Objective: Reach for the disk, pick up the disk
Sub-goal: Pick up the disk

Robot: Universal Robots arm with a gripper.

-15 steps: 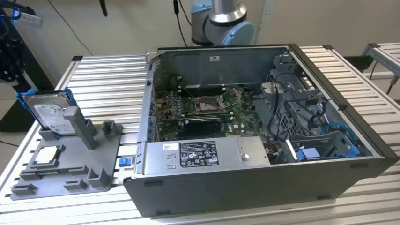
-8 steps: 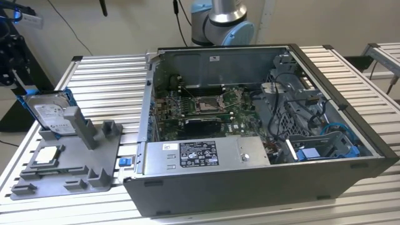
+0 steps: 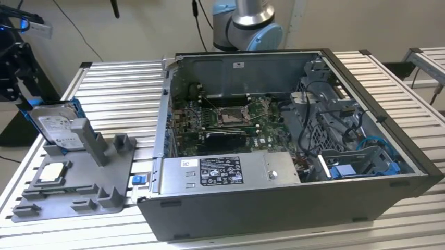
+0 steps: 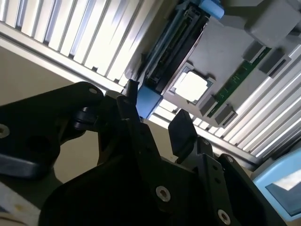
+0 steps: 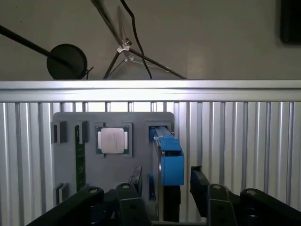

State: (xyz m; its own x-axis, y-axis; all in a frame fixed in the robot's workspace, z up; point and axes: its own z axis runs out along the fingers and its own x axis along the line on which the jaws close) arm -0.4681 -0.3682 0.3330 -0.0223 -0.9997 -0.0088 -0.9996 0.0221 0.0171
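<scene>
Plainly, the black two-fingered gripper (image 5: 167, 182) has its jaws spread wide, with one of its fingers (image 5: 198, 181) on each side of the flat silver metal disk with blue plastic rails (image 5: 172, 162). In the first wrist view the disk is seen edge-on, standing in a slot of the grey plastic holder tray (image 5: 66, 141). Its near end runs in between the two fingertips. A sliver of gap shows on either side, so neither finger is pressing on it.

In the second wrist view the blue rail end sits just past the fingertips, in line with the opening between them. The disk is not lifted: it rests in its slot (its white-labelled face shows in the exterior view, where it leans slightly).

Just beside it in the tray lies a small square silver CPU chip (image 5: 113, 140), and next to that a narrow green memory stick (image 5: 80, 160). In the exterior view the tray sits on the slatted aluminium table (image 3: 118, 88) at the exterior view's left, just beside the large open dark grey computer case (image 3: 278, 208).
</scene>
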